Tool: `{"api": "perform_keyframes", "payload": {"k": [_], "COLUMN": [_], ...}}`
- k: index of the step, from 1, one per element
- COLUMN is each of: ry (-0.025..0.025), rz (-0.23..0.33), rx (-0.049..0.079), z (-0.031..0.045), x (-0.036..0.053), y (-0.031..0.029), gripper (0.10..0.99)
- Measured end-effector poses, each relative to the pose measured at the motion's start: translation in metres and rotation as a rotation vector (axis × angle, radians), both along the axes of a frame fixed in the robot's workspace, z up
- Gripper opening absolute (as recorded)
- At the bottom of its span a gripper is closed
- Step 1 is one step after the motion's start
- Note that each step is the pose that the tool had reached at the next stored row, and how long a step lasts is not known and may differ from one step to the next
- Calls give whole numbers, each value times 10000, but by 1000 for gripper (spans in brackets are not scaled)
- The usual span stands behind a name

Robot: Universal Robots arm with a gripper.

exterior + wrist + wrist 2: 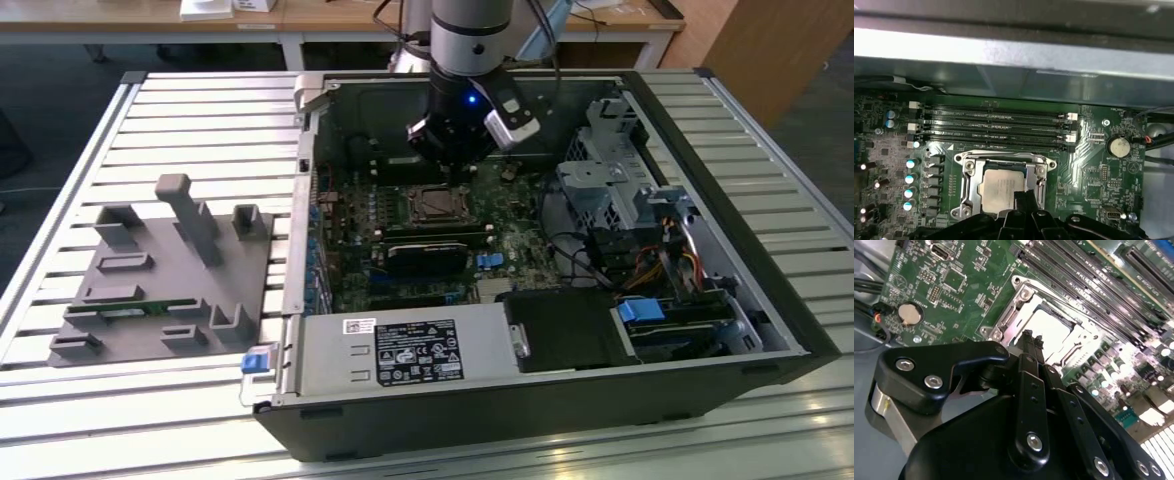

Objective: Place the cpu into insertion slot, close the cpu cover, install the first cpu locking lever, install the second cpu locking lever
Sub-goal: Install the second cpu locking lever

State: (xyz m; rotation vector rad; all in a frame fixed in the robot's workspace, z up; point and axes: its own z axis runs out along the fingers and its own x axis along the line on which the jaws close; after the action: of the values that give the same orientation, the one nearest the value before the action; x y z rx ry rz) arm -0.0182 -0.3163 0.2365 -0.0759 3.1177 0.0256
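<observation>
- Gripper: fingers pressed together, nothing clamped, tips hovering just above the socket edge in both wrist views.
- Grey fixture block: on the slatted table, at the exterior view's left, well apart from the case.
- Open computer case: motherboard inside.
- Cpu: seated in the insertion slot, directly below the gripper.
- Cpu cover: lying flat, framing the chip.
- Coin battery: beside the socket.

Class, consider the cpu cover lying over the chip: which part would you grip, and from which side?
Probably one side bar of the cpu cover, from above. It lies flat as a thin frame around the cpu, so only its narrow bars offer hold, and parts on the motherboard crowd sideways approaches.
</observation>
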Motion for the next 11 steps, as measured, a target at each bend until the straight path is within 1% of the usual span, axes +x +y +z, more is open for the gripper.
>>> {"api": "perform_keyframes", "payload": {"k": [2,5,8,11], "ry": [0,0,0,0], "rz": [0,0,0,-1], "rx": [1,2,0,1], "z": [45,55,56,55], "x": [0,0,0,0], "y": [-1,-22,-67,-129], "gripper": [106,106,106,106]}}
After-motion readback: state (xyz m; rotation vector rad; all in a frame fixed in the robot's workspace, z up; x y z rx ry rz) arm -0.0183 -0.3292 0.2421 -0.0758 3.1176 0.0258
